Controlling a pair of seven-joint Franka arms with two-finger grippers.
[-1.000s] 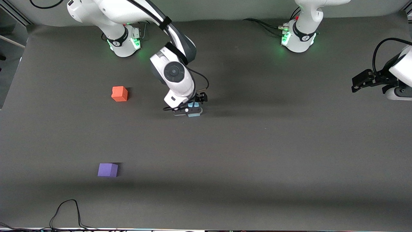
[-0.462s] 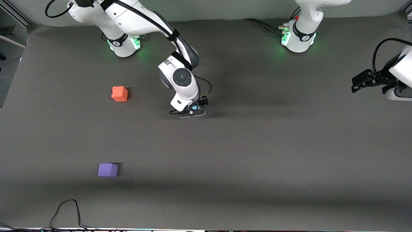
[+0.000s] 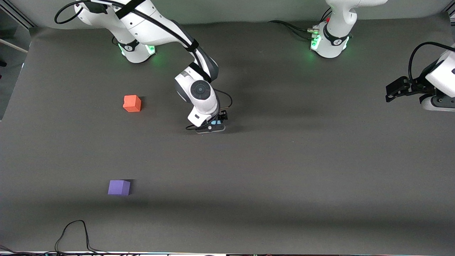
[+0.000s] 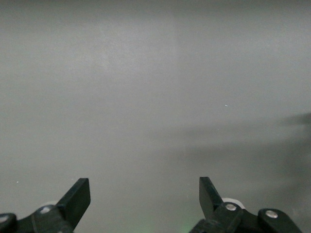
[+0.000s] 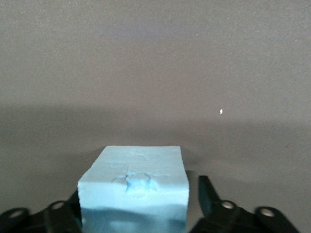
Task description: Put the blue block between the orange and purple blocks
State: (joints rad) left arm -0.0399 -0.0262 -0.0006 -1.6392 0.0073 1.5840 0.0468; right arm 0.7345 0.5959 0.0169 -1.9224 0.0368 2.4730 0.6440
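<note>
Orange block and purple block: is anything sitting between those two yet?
No. In the front view, only bare table lies between the orange block and the purple block.
</note>
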